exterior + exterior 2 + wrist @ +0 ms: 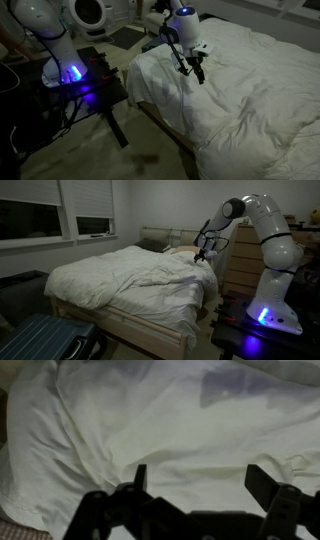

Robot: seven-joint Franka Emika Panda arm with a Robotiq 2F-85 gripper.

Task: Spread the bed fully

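Observation:
The bed (250, 90) is very large, with a white wrinkled duvet (120, 275) and a low frame (150, 330). It fills the right side in an exterior view and the middle in the other. My gripper (197, 72) hangs just above the duvet near the head end, also seen in an exterior view (202, 252). In the wrist view the gripper (200, 480) is open, its two dark fingers wide apart over bare white fabric (160, 420), with nothing between them.
The arm stands on a small black table with blue light (75, 80), also seen in an exterior view (260, 315). A wooden dresser (240, 255) stands by the bed. A blue suitcase (45, 340) lies at the foot. Windows (95, 225) are behind.

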